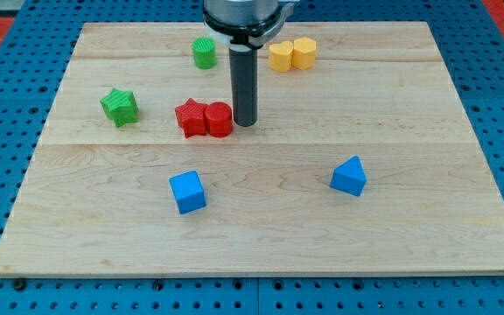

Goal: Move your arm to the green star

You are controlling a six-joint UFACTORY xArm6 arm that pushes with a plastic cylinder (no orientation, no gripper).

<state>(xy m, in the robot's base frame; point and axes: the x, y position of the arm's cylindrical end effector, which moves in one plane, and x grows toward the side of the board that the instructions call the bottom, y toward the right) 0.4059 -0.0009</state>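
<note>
Jawless, my tip [245,122] seems to touch the red cylinder [220,120] (beside the red star [191,117]), well apart from the green star [119,106].

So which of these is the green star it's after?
Start at the wooden board and go to its left side in the view. The green star sits alone there, left of the red star; the other green block is a round cylinder.

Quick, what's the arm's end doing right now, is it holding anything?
My tip: no gripper, holds nothing; it sits right beside the red cylinder, on the view's right, well short of the green star.
</note>
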